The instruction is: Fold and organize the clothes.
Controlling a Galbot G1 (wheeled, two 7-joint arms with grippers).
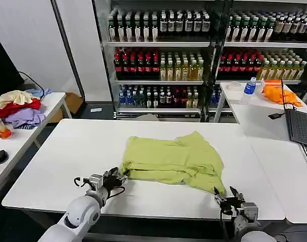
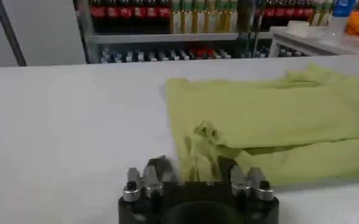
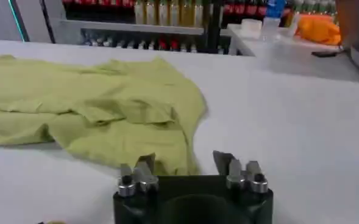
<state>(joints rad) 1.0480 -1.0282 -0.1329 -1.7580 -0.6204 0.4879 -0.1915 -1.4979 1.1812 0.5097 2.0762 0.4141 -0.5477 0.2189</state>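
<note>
**One lime T-shirt, partly folded, on the white table between two low grippers**

Head view: a single lime yellow-green T-shirt (image 1: 176,160) lies near the middle of the white table (image 1: 67,151), its long axis running across the table from the robot's left to its right, the right end sagging toward the near edge. On the side table at far left sits one pile of cream, red and lavender clothes (image 1: 18,108); on the table at far right lie one orange cloth (image 1: 282,94) and one laptop (image 1: 300,126). Shelves of bottles (image 1: 163,55) fill the background.

The left gripper (image 1: 114,177) rests low at the shirt's near left corner; the right gripper (image 1: 227,194) sits at the near right corner, by the table's front edge.

Left wrist view: the left gripper (image 2: 193,171) has its fingers (image 2: 156,168) on either side of a bunched fold of the T-shirt (image 2: 270,115); whether they press on it cannot be told. This view also shows the layered front edge, one flap lying over another.

Right wrist view: the right gripper (image 3: 188,165) holds its fingers (image 3: 145,166) closed, the hem of the T-shirt (image 3: 94,109) just beside the one finger. The orange cloth (image 3: 316,27) appears far behind
</note>
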